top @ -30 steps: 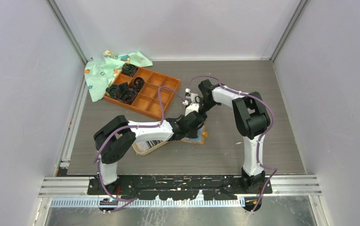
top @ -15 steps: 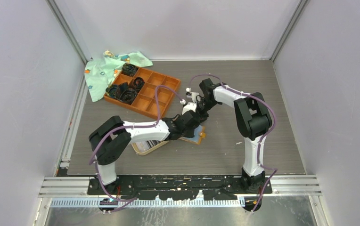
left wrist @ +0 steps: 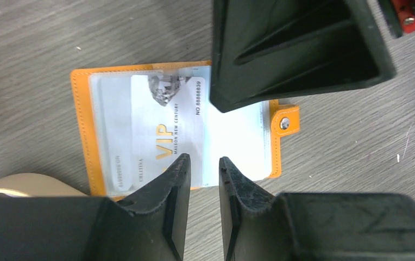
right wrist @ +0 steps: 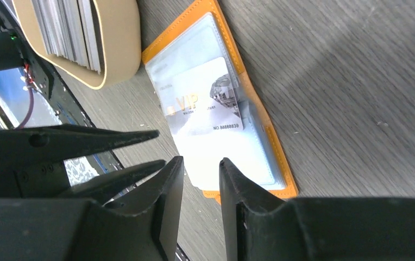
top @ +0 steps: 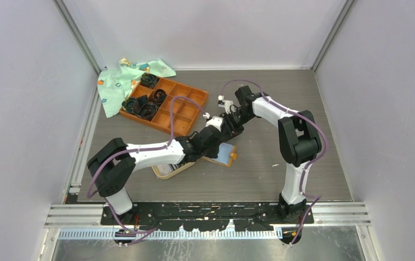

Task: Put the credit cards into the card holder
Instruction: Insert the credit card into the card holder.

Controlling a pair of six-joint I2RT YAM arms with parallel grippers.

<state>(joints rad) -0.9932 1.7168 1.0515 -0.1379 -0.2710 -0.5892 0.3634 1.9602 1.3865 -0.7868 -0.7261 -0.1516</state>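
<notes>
Both hands have risen a little higher over the tabletop [top: 259, 174] than a second ago. Both elbows have swung outward, and more of the card holder [left wrist: 113, 109] shows from above.

The left pincer [left wrist: 204, 163] has its tips narrowly parted with nothing between them, right over the holder's near edge. Just past those tips the holder lies open and flat, with a silver VIP card [left wrist: 162, 125] slightly askew at its clear pocket. I cannot tell whether the card is fully seated. The snap tab [left wrist: 285, 123] juts out to the right of the tips.

The right pincer [right wrist: 201, 166] is also a little apart and empty, and hovers over the holder's opposite end, facing the left one.

The right wrist view and the top view show the remaining credit cards [right wrist: 67, 24], standing on edge in a tan dish [right wrist: 118, 49]. The dish is beyond the holder and to that pincer's left, just beside the holder's corner. The left wrist view catches only a sliver of its rim.

Only the top view shows the compartment tray [top: 181, 111] and the cloth [top: 119, 81], well beyond both pincers and to the left.

Past the snap tab the tabletop runs free, while the dish crowds the other side.
</notes>
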